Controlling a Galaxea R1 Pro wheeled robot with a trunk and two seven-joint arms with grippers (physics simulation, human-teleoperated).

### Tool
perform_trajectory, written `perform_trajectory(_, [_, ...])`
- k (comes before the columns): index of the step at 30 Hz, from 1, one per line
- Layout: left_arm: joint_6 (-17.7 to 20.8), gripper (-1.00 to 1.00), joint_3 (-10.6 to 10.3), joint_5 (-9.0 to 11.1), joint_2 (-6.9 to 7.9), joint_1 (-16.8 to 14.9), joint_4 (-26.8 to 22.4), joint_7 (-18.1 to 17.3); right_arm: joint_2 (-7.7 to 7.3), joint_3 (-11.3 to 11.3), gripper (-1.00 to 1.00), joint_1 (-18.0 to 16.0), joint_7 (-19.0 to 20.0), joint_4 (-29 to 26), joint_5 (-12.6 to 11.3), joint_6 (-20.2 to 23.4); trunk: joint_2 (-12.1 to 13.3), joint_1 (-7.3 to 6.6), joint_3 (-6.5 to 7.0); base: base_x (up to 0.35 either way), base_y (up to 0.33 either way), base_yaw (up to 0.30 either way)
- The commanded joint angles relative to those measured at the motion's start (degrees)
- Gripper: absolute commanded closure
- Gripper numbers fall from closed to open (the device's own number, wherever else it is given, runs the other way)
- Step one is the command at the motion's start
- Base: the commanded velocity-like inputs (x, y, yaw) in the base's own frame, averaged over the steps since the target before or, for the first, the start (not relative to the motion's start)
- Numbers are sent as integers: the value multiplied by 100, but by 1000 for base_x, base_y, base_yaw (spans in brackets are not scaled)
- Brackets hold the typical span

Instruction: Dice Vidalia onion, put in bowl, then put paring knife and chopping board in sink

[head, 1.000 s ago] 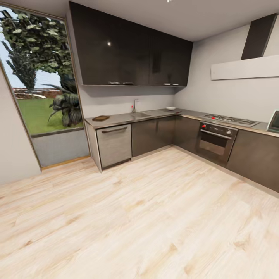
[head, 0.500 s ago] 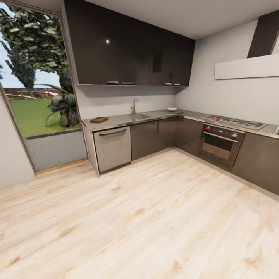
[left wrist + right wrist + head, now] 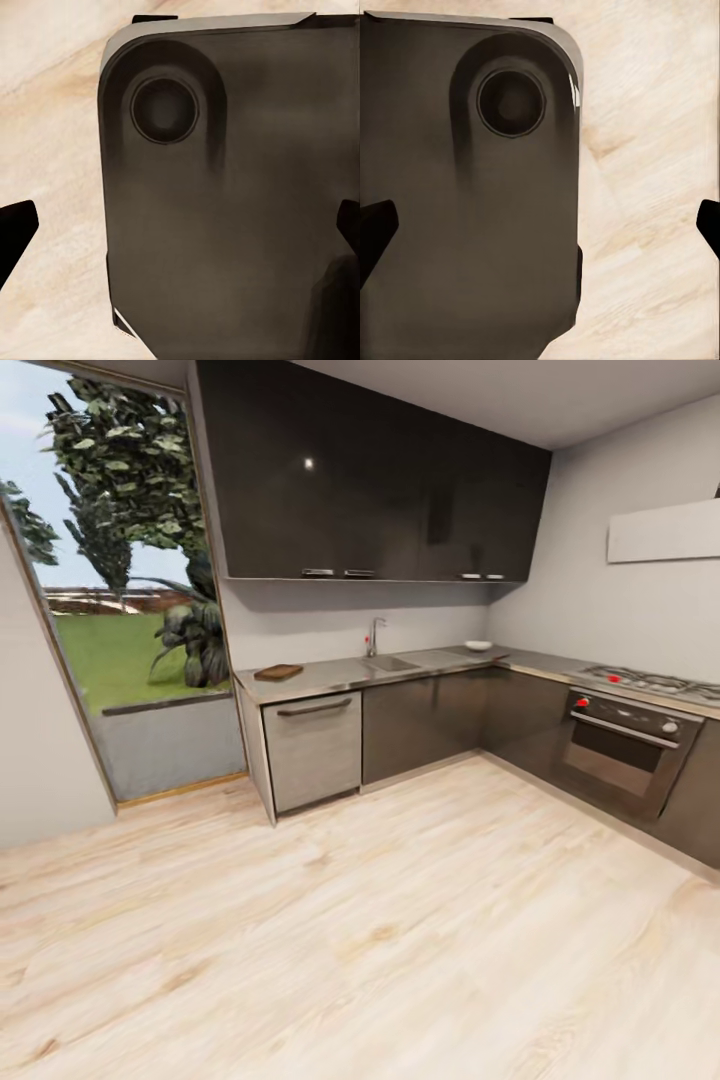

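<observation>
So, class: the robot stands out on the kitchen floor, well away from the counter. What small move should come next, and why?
Probably keep driving forward toward the sink. The countertop lies far across the wooden floor, with the chopping board at its window end and the bowl near the corner, all beyond reach. Both wrist views look down at the floor.

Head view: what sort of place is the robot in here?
A home kitchen, seen from across a pale wood floor: an L-shaped countertop with a sink and tap, a built-in oven under a gas hob, and dark wall cabinets.
</observation>
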Motion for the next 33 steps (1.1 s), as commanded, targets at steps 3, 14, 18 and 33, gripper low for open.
perform_trajectory(3, [-4,-100,-3,7,0,1,-6,-1,0,-4,-100,3,-2,-5,-2,-15,-2,4,-3,343,-22,214])
perform_trajectory(14, [-4,-100,-4,7,16,1,-6,-1,61,-11,-100,3,-2,-5,-2,-22,-2,4,-3,343,-101,214])
perform_trajectory(18, [-4,-100,-4,7,45,1,-6,-1,116,-6,-100,3,-2,-6,-2,-23,-2,4,-3,343,-130,212])
perform_trajectory(33, [-4,-100,-12,7,51,1,-6,4,131,-4,-100,3,-2,-5,-2,-311,-2,4,-3,330,-164,170])
